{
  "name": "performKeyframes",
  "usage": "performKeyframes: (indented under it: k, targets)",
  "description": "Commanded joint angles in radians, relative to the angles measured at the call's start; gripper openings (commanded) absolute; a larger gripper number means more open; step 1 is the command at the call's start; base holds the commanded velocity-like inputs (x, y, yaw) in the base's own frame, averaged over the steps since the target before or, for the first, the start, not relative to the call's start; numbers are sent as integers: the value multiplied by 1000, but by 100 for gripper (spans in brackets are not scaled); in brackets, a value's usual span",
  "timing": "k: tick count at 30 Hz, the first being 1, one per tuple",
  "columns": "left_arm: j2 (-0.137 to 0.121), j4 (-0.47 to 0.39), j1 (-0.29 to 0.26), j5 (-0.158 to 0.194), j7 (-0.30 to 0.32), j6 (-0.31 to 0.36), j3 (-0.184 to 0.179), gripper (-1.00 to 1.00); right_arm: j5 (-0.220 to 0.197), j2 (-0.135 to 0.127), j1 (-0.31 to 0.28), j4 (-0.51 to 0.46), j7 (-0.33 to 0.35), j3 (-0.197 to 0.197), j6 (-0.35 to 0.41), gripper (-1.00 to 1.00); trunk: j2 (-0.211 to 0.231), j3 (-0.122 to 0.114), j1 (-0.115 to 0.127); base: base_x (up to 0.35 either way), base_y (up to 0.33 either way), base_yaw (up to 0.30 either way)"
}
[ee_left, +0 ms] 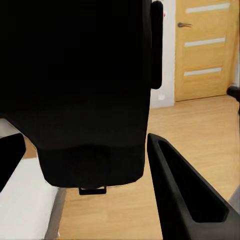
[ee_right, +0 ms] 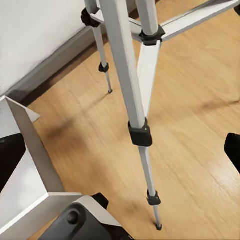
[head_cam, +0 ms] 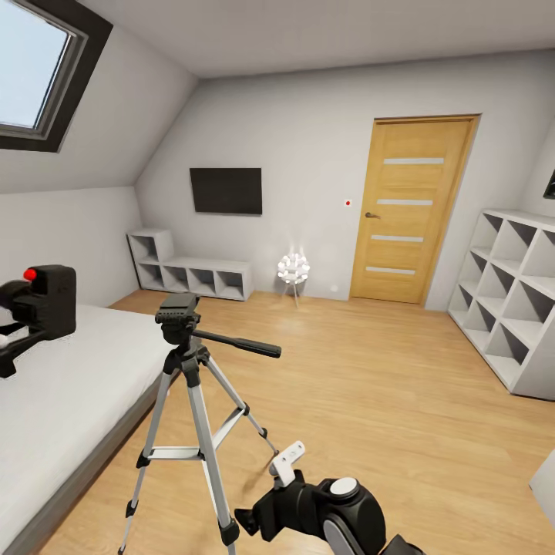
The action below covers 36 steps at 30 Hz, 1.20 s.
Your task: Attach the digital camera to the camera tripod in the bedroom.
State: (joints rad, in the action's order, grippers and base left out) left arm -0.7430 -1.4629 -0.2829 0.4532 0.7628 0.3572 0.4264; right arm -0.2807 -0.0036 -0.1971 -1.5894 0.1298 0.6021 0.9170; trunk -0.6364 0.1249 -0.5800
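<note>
left tool (head_cam: 9,327): closed on the digital camera (head_cam: 48,299), held above the white bed (head_cam: 69,385) at the far left, red dot on top.
camera tripod (head_cam: 189,385): upright on the wood floor beside the bed, head bare, pan handle pointing right.
right tool (head_cam: 287,461): low, right of the tripod; grip state cannot be told.
wooden door (head_cam: 408,208): shut, back wall.

Door (head_cam: 408,208): light wood with four pale strips, far wall, right of centre
Screen (head_cam: 226,190): dark, flat on the far wall, left of the door
Low shelf (head_cam: 193,271): white cubbies, stepped, under the screen
Floor lamp (head_cam: 294,269): small, glowing, between shelf and door
Cube shelving (head_cam: 512,297): white, along the right wall
Skylight (head_cam: 35,65): dark-framed, upper left slope
Floor (head_cam: 385,401): light wood
</note>
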Motion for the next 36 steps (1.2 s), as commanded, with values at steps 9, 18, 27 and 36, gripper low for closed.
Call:
performKeyframes:
  k: [9,18,27,36]
  targets:
    - [-18,-13,-89,-53,105,4,15,-100,-4,12,-14,-11,20,-1,-3,100,-2,2,0,0,0,0]
    - [-22,-38,-73,-53,105,4,35,-100,-4,43,-13,-31,25,-2,18,100,-2,2,0,0,0,0]
    - [-22,-38,-73,-53,105,4,35,-100,-4,43,-13,-31,25,-2,18,100,-2,2,0,0,0,0]
    - [-22,-38,-73,-53,105,4,35,-100,-4,43,-13,-31,25,-2,18,100,-2,2,0,0,0,0]
